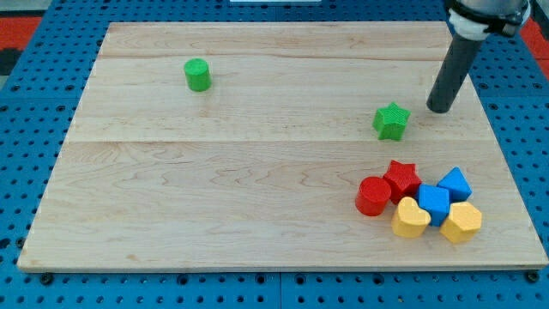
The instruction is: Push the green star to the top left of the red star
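The green star (391, 121) lies on the wooden board (214, 206) at the view's right, above the middle. The red star (401, 179) lies below it, near the view's bottom right, in a tight cluster of blocks. My tip (438, 110) rests on the board just to the right of the green star and slightly above it, a small gap apart. The dark rod rises from the tip toward the view's top right corner.
A red cylinder (372, 196) touches the red star on its left. A yellow heart (410, 218), two blue blocks (433, 204) (455, 184) and a yellow block (461, 222) crowd its right and bottom. A green cylinder (197, 75) stands at the upper left.
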